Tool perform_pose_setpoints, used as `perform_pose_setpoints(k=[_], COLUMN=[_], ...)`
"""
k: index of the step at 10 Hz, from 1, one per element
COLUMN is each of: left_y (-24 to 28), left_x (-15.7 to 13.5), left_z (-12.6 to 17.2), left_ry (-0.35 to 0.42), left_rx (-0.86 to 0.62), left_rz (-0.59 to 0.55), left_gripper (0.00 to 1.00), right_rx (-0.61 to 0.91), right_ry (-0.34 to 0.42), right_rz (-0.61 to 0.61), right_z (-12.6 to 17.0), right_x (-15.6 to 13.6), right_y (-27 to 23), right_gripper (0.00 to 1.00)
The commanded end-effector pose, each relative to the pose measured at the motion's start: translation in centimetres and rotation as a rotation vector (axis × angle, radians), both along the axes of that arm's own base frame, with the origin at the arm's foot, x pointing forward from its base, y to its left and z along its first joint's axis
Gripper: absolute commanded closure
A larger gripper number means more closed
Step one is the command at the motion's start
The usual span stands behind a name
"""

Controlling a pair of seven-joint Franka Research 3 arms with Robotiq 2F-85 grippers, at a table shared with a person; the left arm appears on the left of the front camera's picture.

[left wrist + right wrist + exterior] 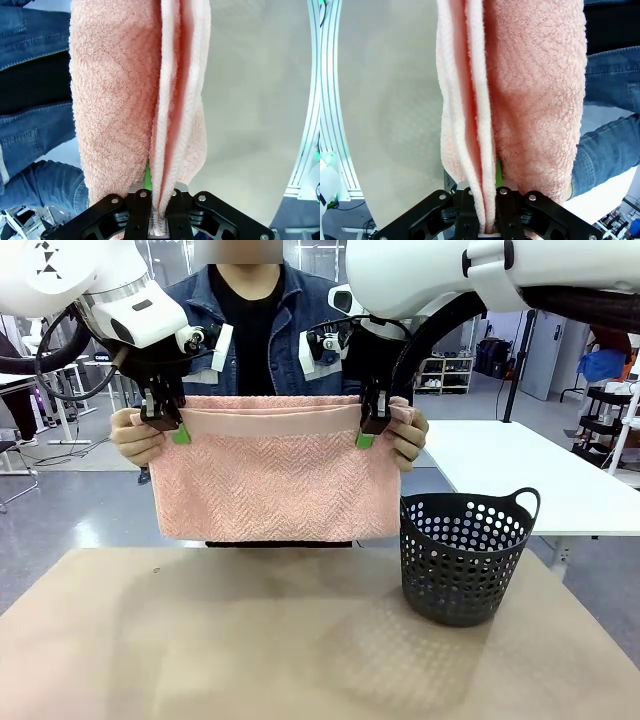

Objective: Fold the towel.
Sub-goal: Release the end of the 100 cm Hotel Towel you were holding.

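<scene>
Front: basket [462,558] beside towel [275,480]; wrist: left hand [156,202] clamps layers.

A robotics lab or workshop hall is indicated: a polished grey floor [90,510] is seen below and behind the left gripper [163,426]. A white worktable [500,460] and a wire shelf rack [445,375] are seen beyond the right gripper [368,430], with a black trolley [612,420] farther to its right.

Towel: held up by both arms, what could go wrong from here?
1. The left end effector and right end effector pinch only the towel at its folded top edge; a layer may slip once the person's hands let go.
2. The basket stands right by the hanging corner; lowering could snag it.
</scene>
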State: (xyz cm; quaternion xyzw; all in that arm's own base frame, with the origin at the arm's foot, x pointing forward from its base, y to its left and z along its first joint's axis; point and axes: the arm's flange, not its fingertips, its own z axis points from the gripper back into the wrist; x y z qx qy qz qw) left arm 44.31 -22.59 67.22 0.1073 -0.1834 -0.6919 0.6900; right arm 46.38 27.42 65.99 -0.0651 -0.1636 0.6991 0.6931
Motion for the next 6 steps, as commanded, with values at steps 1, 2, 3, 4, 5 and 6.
perform_pose_setpoints(k=[1,2,3,4,5,6], left_y=[0.21,0.21,0.21,0.21,0.21,0.21], left_x=[0.05,0.05,0.05,0.05,0.05,0.05], left_z=[0.18,0.18,0.18,0.18,0.18,0.18], left_ry=[-0.003,-0.003,-0.003,-0.003,-0.003,-0.003], left_rx=[-0.002,-0.002,-0.002,-0.002,-0.002,-0.002], left_rz=[0.004,0.004,0.004,0.004,0.004,0.004], left_gripper=[1.0,1.0,1.0,1.0,1.0,1.0], right_rx=[-0.001,-0.001,-0.001,-0.001,-0.001,-0.002], right_ry=[-0.003,-0.003,-0.003,-0.003,-0.003,0.002], right_rz=[0.0,0.0,0.0,0.0,0.0,0.002], right_z=[0.08,0.08,0.08,0.08,0.08,-0.05], right_x=[0.14,0.14,0.14,0.14,0.14,-0.06], right_y=[-0.27,-0.27,-0.27,-0.27,-0.27,0.09], right_gripper=[0.94,0.94,0.94,0.94,0.94,0.95])
